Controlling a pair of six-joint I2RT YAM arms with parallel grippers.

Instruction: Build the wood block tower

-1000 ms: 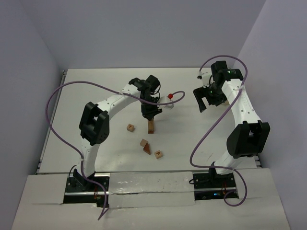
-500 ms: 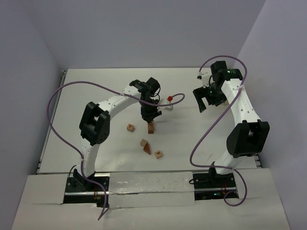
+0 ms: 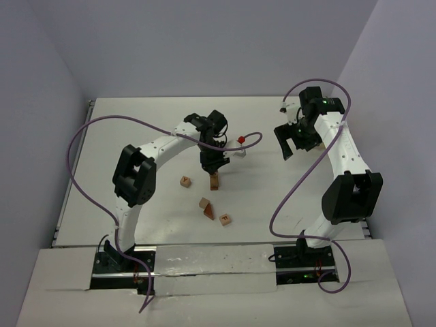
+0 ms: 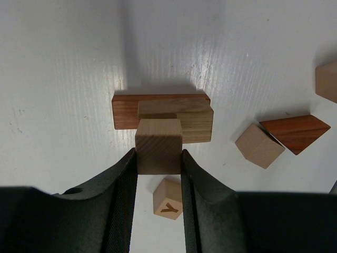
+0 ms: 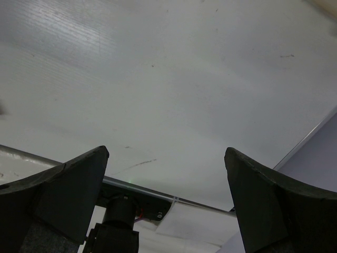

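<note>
My left gripper is shut on a plain tan cube, and its fingers point down at the table at a slant. Directly beneath the cube lies the low start of the wood block tower: a tan oblong on a reddish-brown bar. I cannot tell whether the cube touches them. Loose wood blocks lie nearby: a tan cube marked Y, a plain tan cube and a reddish-brown wedge. My right gripper hangs open and holds nothing at the far right.
One more tan block shows at the right edge of the left wrist view. The small red and white object by the purple cable is the left gripper's own wrist camera. The table's right edge runs close to the right gripper.
The left gripper has come down a little with the cube over the stack, then held still. The right arm has not moved.
</note>
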